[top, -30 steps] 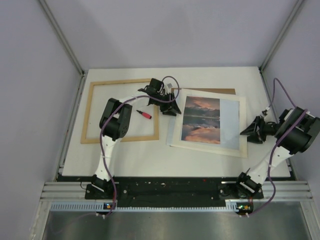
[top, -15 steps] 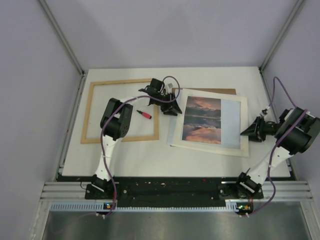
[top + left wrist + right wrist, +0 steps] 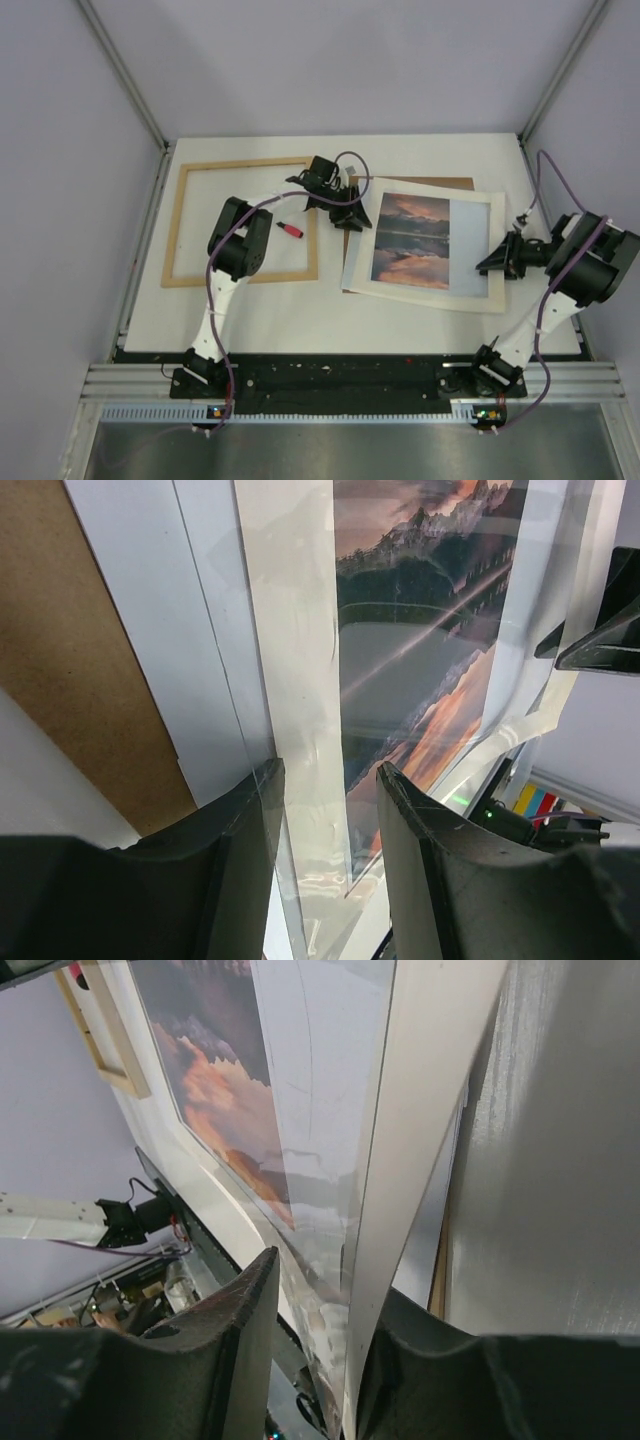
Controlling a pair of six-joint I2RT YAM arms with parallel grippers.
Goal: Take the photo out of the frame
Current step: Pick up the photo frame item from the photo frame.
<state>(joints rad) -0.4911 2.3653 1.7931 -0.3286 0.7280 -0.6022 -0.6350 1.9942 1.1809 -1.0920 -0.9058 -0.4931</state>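
The photo (image 3: 410, 241), a mountain sunset print, lies in a stack with a white mat and a clear sheet, right of centre. The empty light-wood frame (image 3: 240, 222) lies flat at left. My left gripper (image 3: 352, 215) stands over the stack's left margin. In the left wrist view its jaws (image 3: 330, 770) are apart, with the mat strip and clear sheet between them and the photo (image 3: 420, 630) beyond. My right gripper (image 3: 495, 262) straddles the stack's right edge. There the jaws (image 3: 325, 1275) are apart: one is under the mat and the other stands off the clear sheet, near the photo (image 3: 215, 1070).
A brown backing board (image 3: 440, 182) lies under the stack and peeks out at its far edge; it also shows in the left wrist view (image 3: 70, 660). A small red item (image 3: 290, 229) lies inside the frame's opening. Walls enclose the table on three sides.
The stack has slid right and turned slightly. My left gripper moved right with it. My right gripper's jaws have narrowed around the stack's right edge.
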